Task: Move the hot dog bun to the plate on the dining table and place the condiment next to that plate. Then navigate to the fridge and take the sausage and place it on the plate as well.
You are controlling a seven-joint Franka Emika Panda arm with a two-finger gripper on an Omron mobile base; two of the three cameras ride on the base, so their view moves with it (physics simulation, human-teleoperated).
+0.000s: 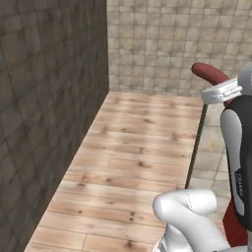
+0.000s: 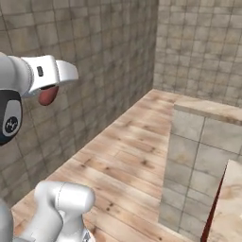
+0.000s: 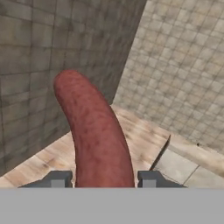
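Right up against the hand cam is the sausage [image 3: 94, 131], reddish-brown and curved, sticking out away from the gripper [image 3: 104, 178], which is clamped on it with one dark finger tip [image 3: 59, 178] on each side. So it's up in the air, over the wood plank floor [image 1: 133, 157]. Dark tiled wall [image 1: 49, 108] on the left, paler tiled wall [image 1: 162, 44] further right, and on the far right a corner of the marbled dining table [image 2: 229, 203].

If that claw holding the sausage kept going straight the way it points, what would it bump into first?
Probably the tiled wall beyond the wooden floor. The claw, shut on the sausage, has nothing nearer ahead, though depth is unclear.
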